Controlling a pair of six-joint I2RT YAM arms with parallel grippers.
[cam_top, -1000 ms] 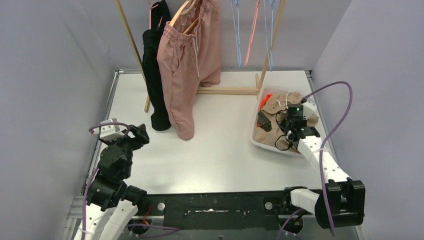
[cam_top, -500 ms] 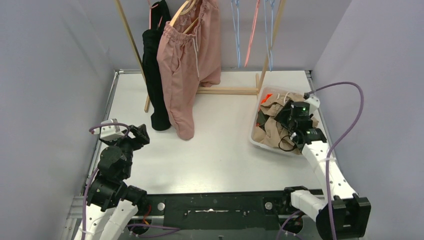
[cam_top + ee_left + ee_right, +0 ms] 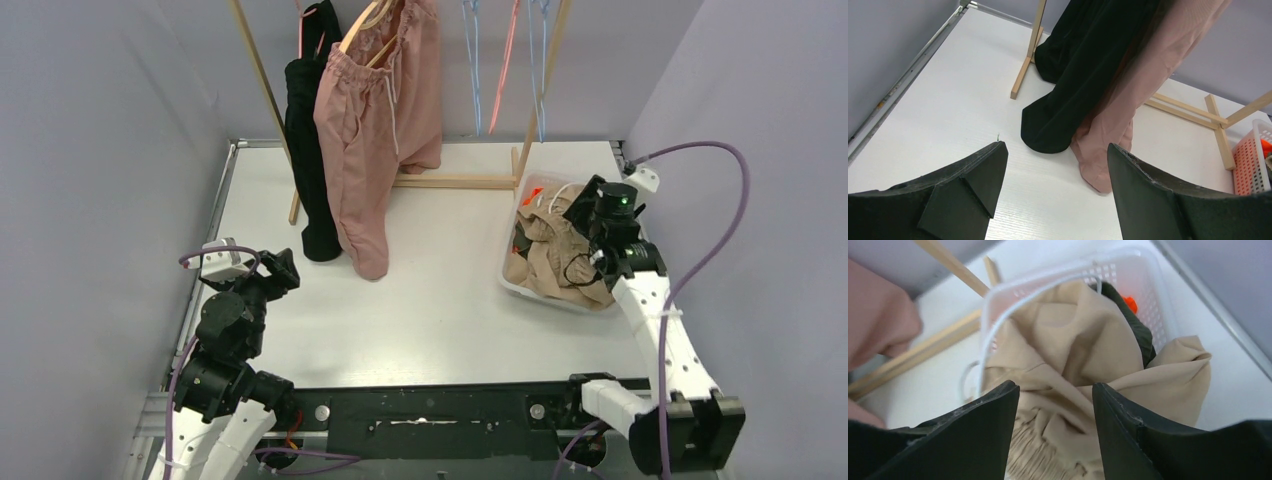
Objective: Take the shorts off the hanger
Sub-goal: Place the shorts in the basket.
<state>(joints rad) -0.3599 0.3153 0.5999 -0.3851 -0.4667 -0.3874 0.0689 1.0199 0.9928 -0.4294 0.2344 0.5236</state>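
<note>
Dusty pink shorts [image 3: 375, 130] hang from a wooden hanger [image 3: 362, 22] on the rack, with a dark garment [image 3: 310, 150] hanging just left of them. Both show in the left wrist view, the pink shorts [image 3: 1143, 85] and the dark garment [image 3: 1083, 75], their hems hanging above the table. Beige shorts [image 3: 555, 255] lie heaped in the white basket [image 3: 512, 283] over dark olive shorts [image 3: 1135, 327] and an orange scrap [image 3: 1130, 303]. My right gripper [image 3: 1055, 390] hovers open above the beige shorts [image 3: 1083, 340], gripping nothing. My left gripper [image 3: 1055, 150] stands open well above the table, short of the hanging hems.
The wooden rack's base bar [image 3: 455, 182] runs across the back of the table. Empty blue and pink wire hangers [image 3: 490, 70] hang at the rack's right end. The basket's rim [image 3: 1143, 270] sits near the table's right edge. Grey walls close in on both sides.
My right gripper opened, let go of the beige shorts and moved up and back over the basket. The shorts stay in the basket. The left arm has not moved.
</note>
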